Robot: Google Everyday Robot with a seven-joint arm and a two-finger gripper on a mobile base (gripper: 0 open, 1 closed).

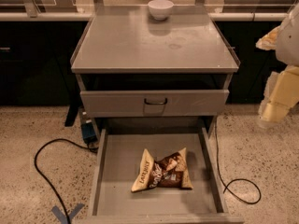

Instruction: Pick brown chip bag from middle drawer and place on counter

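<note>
The brown chip bag [161,171] lies flat on the floor of the middle drawer [117,171], which is pulled out towards me, low in the camera view. The bag sits a little right of the drawer's centre, with its "LATE JULY" end at the left. The counter [135,45] is the grey cabinet top above and behind the drawer. My gripper [275,104], pale cream and white, hangs at the far right edge of the view. It is level with the upper drawer, well to the right of the cabinet and apart from the bag.
A white bowl [160,8] stands at the back of the counter. A shut grey drawer with a dark handle [155,101] sits above the open one. Black cables [44,171] [240,190] lie on the floor on both sides. Blue tape [67,213] marks the floor at the lower left.
</note>
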